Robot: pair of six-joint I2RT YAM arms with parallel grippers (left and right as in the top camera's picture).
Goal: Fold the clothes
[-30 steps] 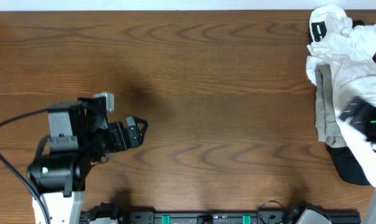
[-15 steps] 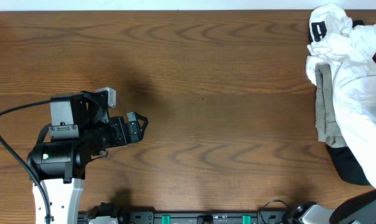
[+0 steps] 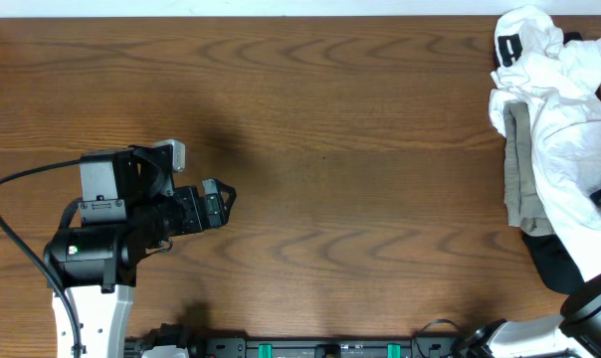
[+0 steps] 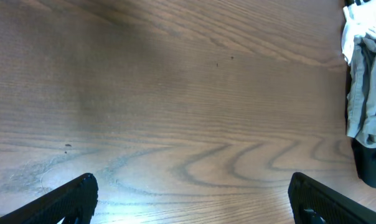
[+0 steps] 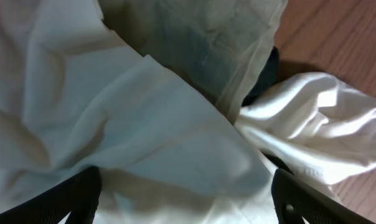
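Three garments make up the clothes I have to fold, and all of them lie heaped at the right edge of the table (image 3: pixel 360 119): the white T-shirt (image 3: pixel 559 129) on top, crumpled, with its black print (image 3: pixel 507 47) showing at the far end; a grey-beige garment (image 3: pixel 520 184) tucked along its left side; a black garment (image 3: pixel 557 270) poking out at the near end, under the white cloth. My right gripper (image 5: pixel 188 196) is just above that heap, coming down to it; its wrist view is almost all white cloth, with the two fingers standing wide apart at the bottom corners and the shirt in view between them; they do not pinch the cloth yet. I judge it is there to take the shirt off the top, since that piece covers the other two and has to come away first. My left gripper (image 3: pixel 219 202) hangs over the near left of the table, well apart from the clothes, jaws spread and holding nothing; it points right across the bare wood, and its wrist view catches the heap only at the far right margin. I read that as waiting: the middle of the table is the room the shirt needs to be spread flat, and a second hand is of use once a hem or sleeve comes within reach. Nothing is folded yet.
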